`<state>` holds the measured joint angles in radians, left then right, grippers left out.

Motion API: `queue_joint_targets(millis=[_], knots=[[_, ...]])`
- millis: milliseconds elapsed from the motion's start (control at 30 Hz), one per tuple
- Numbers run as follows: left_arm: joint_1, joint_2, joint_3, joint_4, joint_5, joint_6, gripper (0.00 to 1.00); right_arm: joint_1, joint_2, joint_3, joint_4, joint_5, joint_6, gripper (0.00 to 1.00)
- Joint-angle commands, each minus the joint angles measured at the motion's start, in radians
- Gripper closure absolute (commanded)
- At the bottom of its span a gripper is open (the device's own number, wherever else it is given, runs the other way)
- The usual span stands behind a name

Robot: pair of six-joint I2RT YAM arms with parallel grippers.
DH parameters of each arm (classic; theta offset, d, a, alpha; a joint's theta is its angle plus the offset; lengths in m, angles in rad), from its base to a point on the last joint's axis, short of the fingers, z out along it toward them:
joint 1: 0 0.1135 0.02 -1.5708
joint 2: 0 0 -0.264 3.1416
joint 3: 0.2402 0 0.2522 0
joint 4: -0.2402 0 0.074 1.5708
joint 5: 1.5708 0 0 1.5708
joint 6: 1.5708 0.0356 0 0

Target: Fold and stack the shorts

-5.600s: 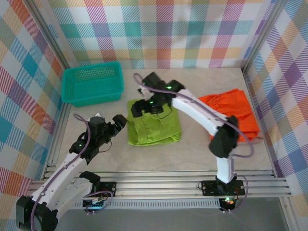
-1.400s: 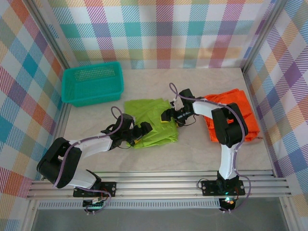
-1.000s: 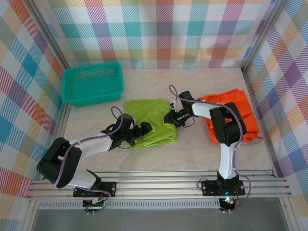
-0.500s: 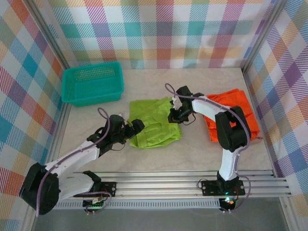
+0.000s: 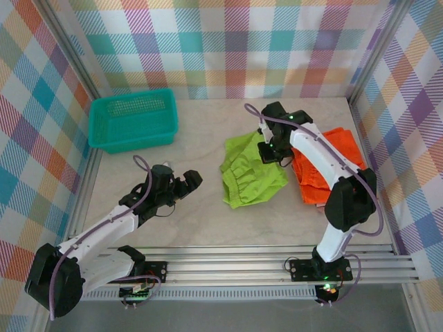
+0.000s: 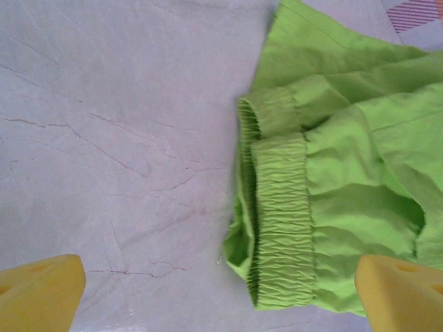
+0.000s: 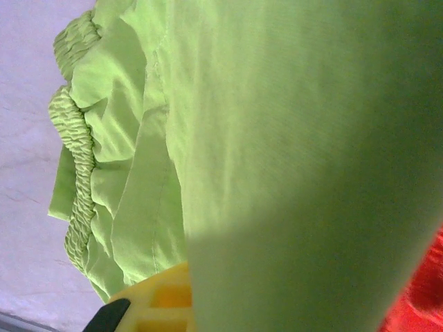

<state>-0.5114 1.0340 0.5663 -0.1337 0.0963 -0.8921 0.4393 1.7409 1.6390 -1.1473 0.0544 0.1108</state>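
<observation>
Beside the orange shorts (image 5: 342, 149) we see our right gripper (image 5: 271, 153) pinching the lime green shorts (image 5: 249, 176), our left gripper (image 5: 188, 182) spread wide.

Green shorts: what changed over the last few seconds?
The right gripper shut on the lime green shorts and pulled them right, bunched, toward the orange shorts. The left gripper, open, drew back slightly and is now clear of the cloth. Orange shorts and basket stayed put.

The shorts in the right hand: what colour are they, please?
Lime green; the shorts show best in the top external view.
</observation>
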Motion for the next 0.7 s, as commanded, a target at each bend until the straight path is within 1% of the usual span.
queue_joint_targets(millis=[0, 67, 200, 667], knots=[[0.014, 0.019, 0.026, 0.024, 0.020, 0.013, 0.00, 0.000, -0.042, 0.060, -0.160, 0.137, -0.057, 1.00], [0.014, 0.028, 0.027, 0.033, 0.025, 0.012, 0.00, -0.006, -0.045, 0.083, -0.194, 0.174, -0.063, 1.00], [0.014, 0.051, 0.033, 0.045, 0.034, 0.010, 0.00, -0.026, -0.048, 0.138, -0.253, 0.204, -0.055, 1.00], [0.017, 0.068, 0.033, 0.073, 0.044, 0.005, 0.00, -0.055, -0.043, 0.372, -0.413, 0.252, -0.039, 1.00]])
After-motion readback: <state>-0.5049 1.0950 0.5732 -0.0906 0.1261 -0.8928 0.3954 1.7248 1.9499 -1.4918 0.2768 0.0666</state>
